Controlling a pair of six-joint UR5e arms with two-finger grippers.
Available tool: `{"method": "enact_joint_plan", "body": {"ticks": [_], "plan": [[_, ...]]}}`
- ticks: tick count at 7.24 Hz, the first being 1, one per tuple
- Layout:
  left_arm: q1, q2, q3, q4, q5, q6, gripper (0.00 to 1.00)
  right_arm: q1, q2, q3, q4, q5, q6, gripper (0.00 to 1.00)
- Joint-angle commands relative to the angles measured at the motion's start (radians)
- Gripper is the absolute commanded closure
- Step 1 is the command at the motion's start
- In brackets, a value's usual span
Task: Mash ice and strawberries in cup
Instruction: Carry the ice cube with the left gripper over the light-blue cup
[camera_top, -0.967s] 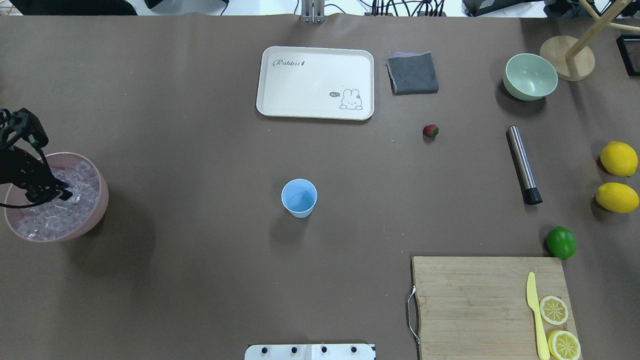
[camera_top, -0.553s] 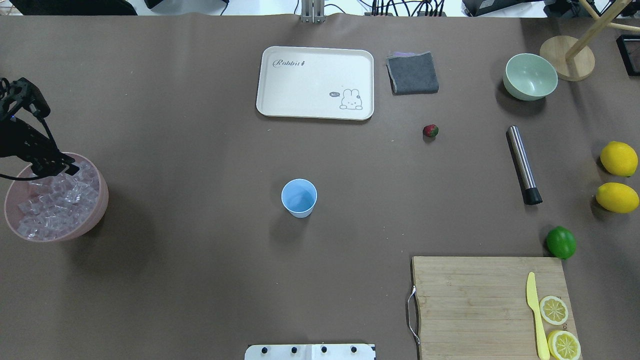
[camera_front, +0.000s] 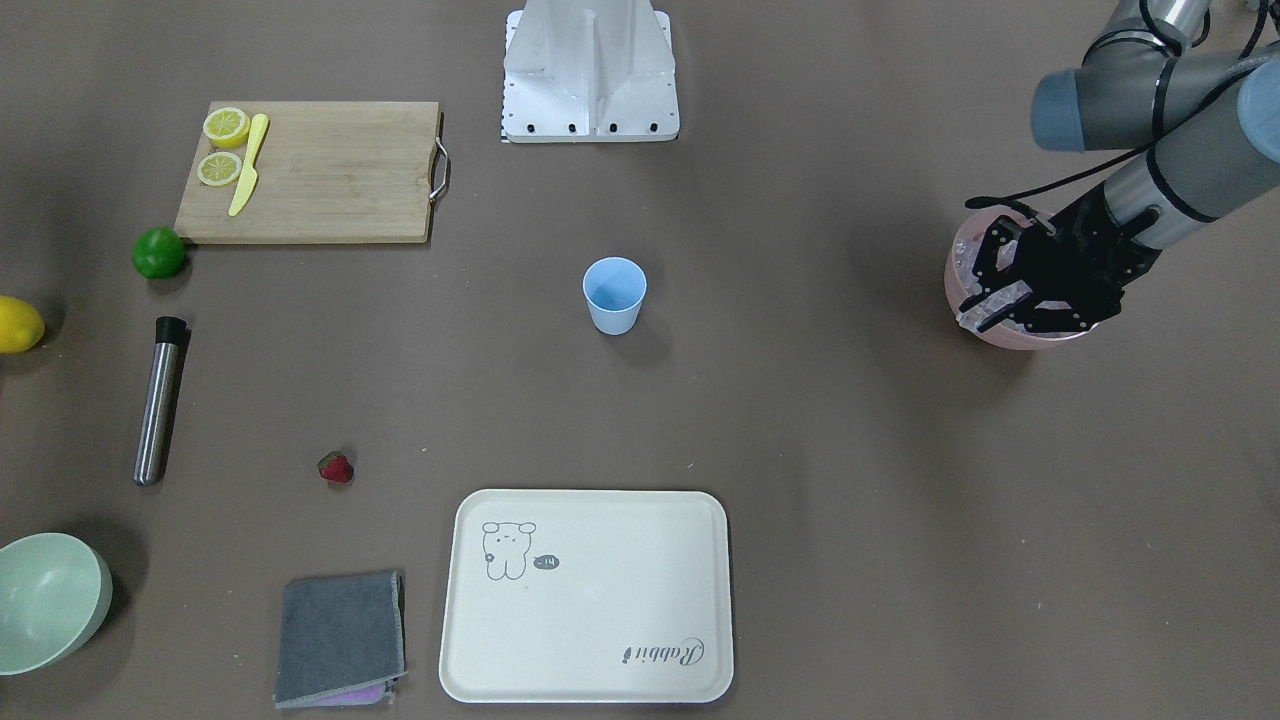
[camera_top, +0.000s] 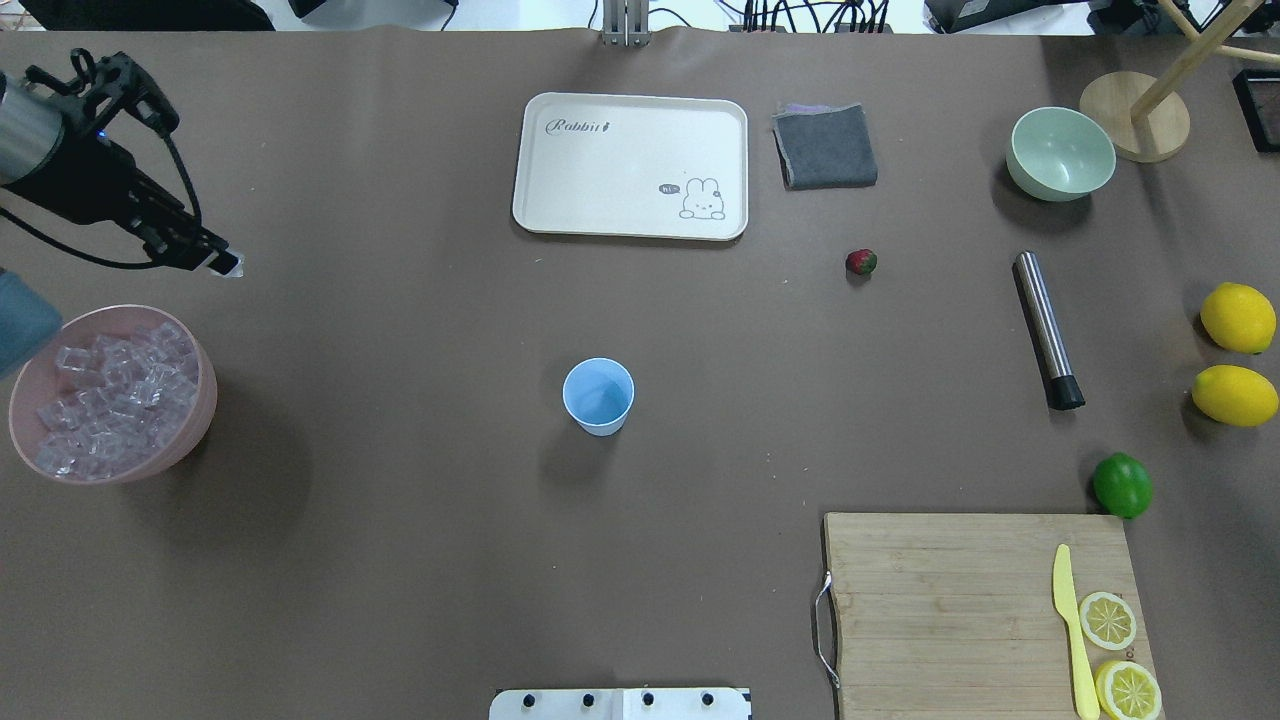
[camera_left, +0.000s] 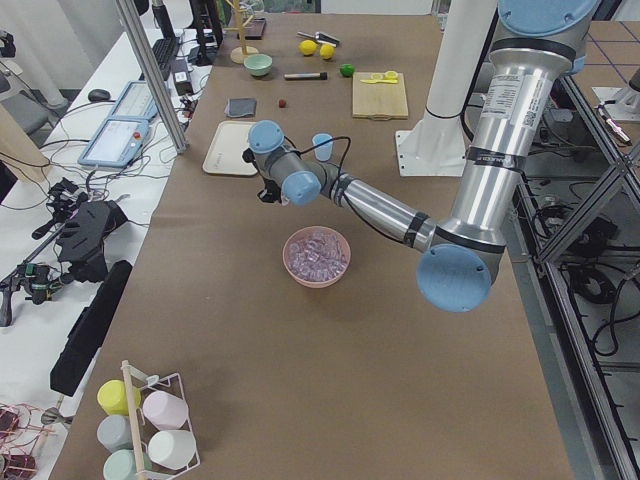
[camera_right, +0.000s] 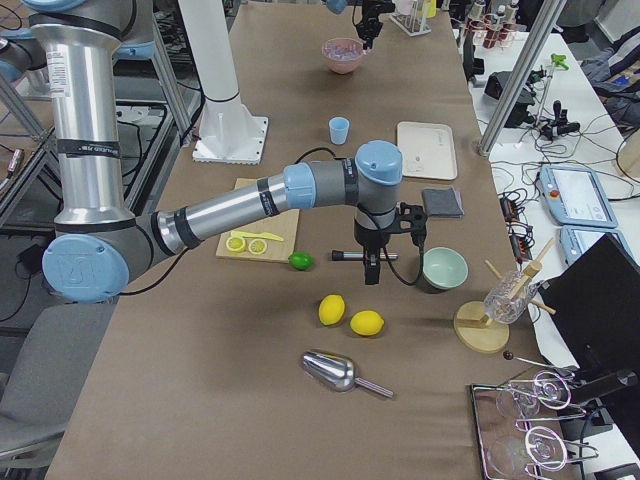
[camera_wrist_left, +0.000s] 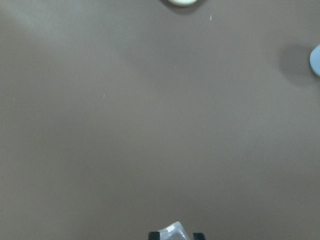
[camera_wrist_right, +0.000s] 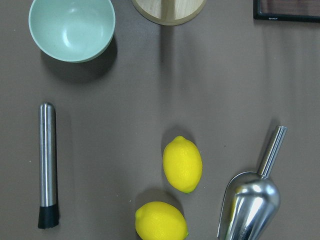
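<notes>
The light-blue cup (camera_top: 598, 395) stands upright and empty mid-table, also visible from the front (camera_front: 614, 293). Ice (camera_top: 108, 402) fills the pink bowl (camera_top: 204, 405) at the table's left end. My left gripper (camera_top: 222, 265) hangs in the air beyond the bowl, shut on one ice cube (camera_wrist_left: 172, 233); from the front it overlaps the bowl (camera_front: 992, 305). The strawberry (camera_top: 861, 262) lies alone on the table, right of the tray. My right gripper (camera_right: 372, 270) hovers over the right end; it is open.
A white tray (camera_top: 630, 165), grey cloth (camera_top: 825, 147) and pale green bowl (camera_top: 1060, 152) sit at the far side. A steel muddler (camera_top: 1045, 330), two lemons (camera_top: 1238, 317), a lime (camera_top: 1122, 484), a cutting board (camera_top: 960, 600) and a metal scoop (camera_wrist_right: 250, 202) are at the right.
My left gripper has lifted out of the pink bowl's ice and moved away from the robot and slightly toward the table's middle, carrying one cube.
</notes>
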Motion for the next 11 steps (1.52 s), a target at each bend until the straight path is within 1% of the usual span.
{"method": "enact_joint_plan", "body": {"ticks": [1,3,4,5,6,7,8,10,11], "plan": [[0.072,-0.129,0.004,0.026,0.001,-0.163,1.0,0.0,0.0,-0.002,0.0,0.0,0.0,0.0],[0.177,-0.227,0.002,0.017,0.013,-0.353,1.0,0.0,-0.001,0.001,0.0,0.0,0.003,0.0],[0.214,-0.26,-0.001,0.012,0.013,-0.407,1.0,0.0,-0.001,-0.001,0.0,0.0,0.002,0.0],[0.264,-0.298,-0.002,0.012,0.068,-0.464,1.0,0.0,-0.001,0.001,0.0,0.0,0.0,0.0],[0.339,-0.312,0.001,-0.015,0.15,-0.505,1.0,0.0,-0.001,0.002,0.0,0.0,0.0,0.0],[0.413,-0.312,0.01,-0.081,0.251,-0.565,1.0,0.0,-0.001,0.004,0.001,-0.001,-0.002,0.0],[0.45,-0.314,0.034,-0.122,0.293,-0.578,1.0,0.0,-0.001,0.005,0.002,-0.001,0.0,0.0],[0.505,-0.337,0.083,-0.162,0.379,-0.584,1.0,0.0,-0.003,0.007,0.0,-0.001,0.0,0.0],[0.51,-0.337,0.09,-0.167,0.381,-0.584,1.0,0.0,-0.003,0.007,0.0,-0.001,0.0,0.0]]}}
